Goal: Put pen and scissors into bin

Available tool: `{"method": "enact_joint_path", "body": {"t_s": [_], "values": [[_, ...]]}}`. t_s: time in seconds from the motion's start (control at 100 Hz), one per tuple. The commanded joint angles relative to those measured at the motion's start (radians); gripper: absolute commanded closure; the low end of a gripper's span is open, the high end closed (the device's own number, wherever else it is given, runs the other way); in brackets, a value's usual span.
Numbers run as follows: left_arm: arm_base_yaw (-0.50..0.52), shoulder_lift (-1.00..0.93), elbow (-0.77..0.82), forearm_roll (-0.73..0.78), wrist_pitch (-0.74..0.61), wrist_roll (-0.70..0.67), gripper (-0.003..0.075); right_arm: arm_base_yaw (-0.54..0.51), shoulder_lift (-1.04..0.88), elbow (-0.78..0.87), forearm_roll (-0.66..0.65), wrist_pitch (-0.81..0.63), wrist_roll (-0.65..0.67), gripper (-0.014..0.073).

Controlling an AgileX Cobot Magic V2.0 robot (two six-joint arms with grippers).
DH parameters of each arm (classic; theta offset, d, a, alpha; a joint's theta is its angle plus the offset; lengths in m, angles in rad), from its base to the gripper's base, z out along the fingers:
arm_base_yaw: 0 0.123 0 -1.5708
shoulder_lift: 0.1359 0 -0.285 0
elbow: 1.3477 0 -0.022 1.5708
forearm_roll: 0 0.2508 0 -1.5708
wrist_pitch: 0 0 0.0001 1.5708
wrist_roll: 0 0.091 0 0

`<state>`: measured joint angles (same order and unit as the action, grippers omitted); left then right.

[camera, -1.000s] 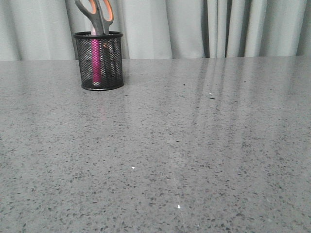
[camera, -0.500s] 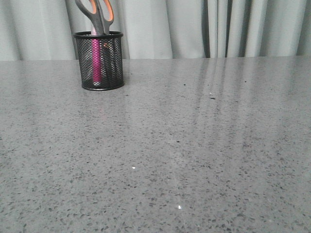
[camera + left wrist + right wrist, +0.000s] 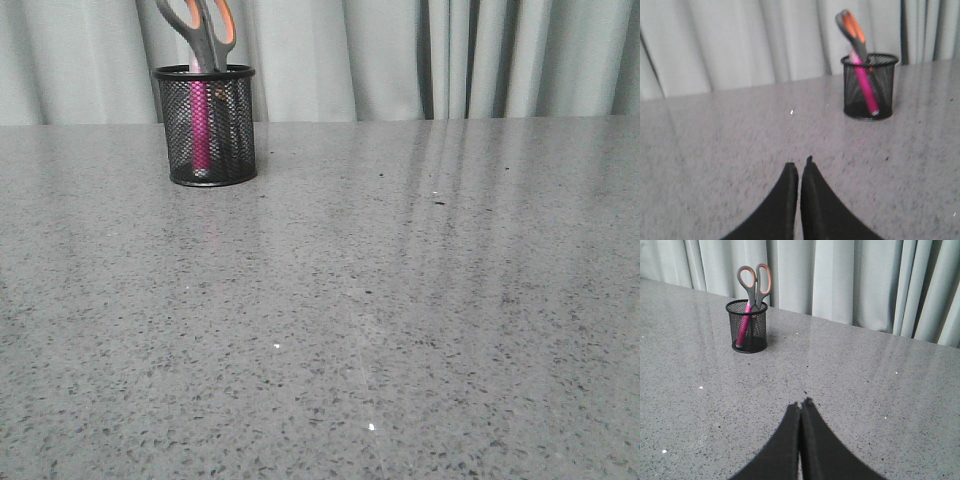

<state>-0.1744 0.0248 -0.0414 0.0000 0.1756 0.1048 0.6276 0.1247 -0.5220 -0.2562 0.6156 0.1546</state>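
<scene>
- Front view is showing the bin (image 3: pixel 203 125) sitting upright on the grey speckled table (image 3: pixel 400 300), far back on the left side, right up by the curtain (image 3: pixel 400 55). Neither arm is showing up in this one.
- The scissors (image 3: pixel 200 32) are standing in the bin blades down, long axis close to vertical, with the orange-lined loops poking up above the rim.
- The pen (image 3: pixel 199 125) is standing inside too, showing pink through the mesh, long axis pretty much up and down here.
- In the left wrist view the left gripper (image 3: pixel 799 170) is hanging over bare table with its jaws pressed together, holding nothing. The bin (image 3: pixel 869 86) is sitting well ahead of the fingertips and off to one side, nowhere near touching. From here the pen (image 3: pixel 865 86) is leaning, pink end down by the bin's base, and the scissors (image 3: pixel 854 32) are tilting the same way.
- The right wrist view is showing the right gripper (image 3: pixel 802 406) with its jaws closed up too, nothing between them. The bin (image 3: pixel 749 326) is sitting well ahead of it and off to the side, scissors (image 3: pixel 755 284) loops up, pen (image 3: pixel 744 325) slanting inside.
</scene>
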Motion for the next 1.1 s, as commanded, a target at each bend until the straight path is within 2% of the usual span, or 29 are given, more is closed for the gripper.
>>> {"method": "enact_joint_path", "body": {"t_s": [0.0, 0.09, 1.09], "values": [[0.037, -0.054, 0.031, -0.008, 0.016, -0.036, 0.0732, 0.001, 0.011, -0.024, -0.023, -0.076, -0.007, 0.0655], [0.068, -0.054, 0.064, -0.008, 0.130, -0.036, 0.0732, 0.001, 0.011, -0.024, -0.021, -0.076, -0.007, 0.0655], [0.081, -0.061, 0.087, -0.008, 0.095, -0.036, 0.0732, -0.005, 0.011, -0.015, -0.023, -0.075, -0.007, 0.0655]]}}
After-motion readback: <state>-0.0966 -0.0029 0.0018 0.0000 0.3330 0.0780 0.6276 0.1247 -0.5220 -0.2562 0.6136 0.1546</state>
